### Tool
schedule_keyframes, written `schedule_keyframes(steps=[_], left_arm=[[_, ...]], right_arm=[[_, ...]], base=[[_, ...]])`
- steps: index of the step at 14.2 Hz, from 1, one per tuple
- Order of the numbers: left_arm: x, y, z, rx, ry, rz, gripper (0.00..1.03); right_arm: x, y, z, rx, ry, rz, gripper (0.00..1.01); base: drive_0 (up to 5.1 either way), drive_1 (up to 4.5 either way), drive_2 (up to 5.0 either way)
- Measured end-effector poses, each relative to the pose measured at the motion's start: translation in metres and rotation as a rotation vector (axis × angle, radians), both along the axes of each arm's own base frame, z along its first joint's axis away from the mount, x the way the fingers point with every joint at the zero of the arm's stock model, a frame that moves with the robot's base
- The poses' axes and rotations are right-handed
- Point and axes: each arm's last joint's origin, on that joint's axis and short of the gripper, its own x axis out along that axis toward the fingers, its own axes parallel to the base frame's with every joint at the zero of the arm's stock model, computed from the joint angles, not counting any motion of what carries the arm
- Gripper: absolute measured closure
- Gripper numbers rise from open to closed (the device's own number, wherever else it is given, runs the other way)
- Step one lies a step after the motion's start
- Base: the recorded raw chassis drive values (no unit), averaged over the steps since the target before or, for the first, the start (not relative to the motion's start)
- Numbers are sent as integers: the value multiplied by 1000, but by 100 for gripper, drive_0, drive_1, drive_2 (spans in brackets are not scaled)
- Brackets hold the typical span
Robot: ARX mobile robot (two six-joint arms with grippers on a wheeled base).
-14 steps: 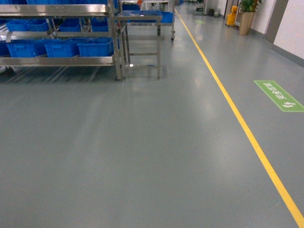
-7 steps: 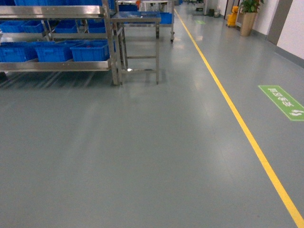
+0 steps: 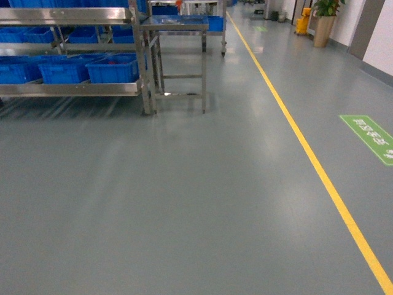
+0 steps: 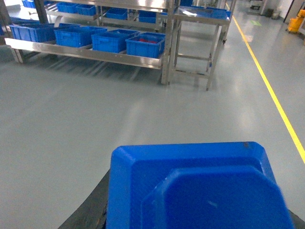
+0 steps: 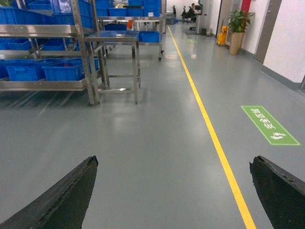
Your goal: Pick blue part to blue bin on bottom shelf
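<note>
The blue part (image 4: 200, 191), a moulded piece with bevelled corners, fills the bottom of the left wrist view. My left gripper (image 4: 195, 212) is shut on it, and one dark finger (image 4: 88, 212) shows beside its left edge. Blue bins (image 3: 113, 69) stand in a row on the bottom shelf (image 3: 73, 89) of the steel rack, far ahead at the upper left; the same bins (image 4: 145, 45) sit upper left in the left wrist view. My right gripper (image 5: 174, 164) hangs open over bare floor, holding nothing. Neither gripper shows in the head view.
A steel table (image 3: 178, 24) stands against the rack's right end. A yellow floor line (image 3: 307, 153) runs from far to near on the right, with a green floor sign (image 3: 371, 136) beyond it. A potted plant (image 3: 322, 24) stands far right. Grey floor lies between me and the rack.
In the head view the rack, table and green sign have slid lower in the frame and look slightly nearer. Both grippers stay out of that view.
</note>
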Motion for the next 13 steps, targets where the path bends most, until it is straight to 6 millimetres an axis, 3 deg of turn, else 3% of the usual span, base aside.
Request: schedule_keyframes(steps=[13], left_arm=[[0,0,0,-2,-3,3,59]], right_arm=[[0,0,0,0,3,0,3]], base=[[-2,416,-421]])
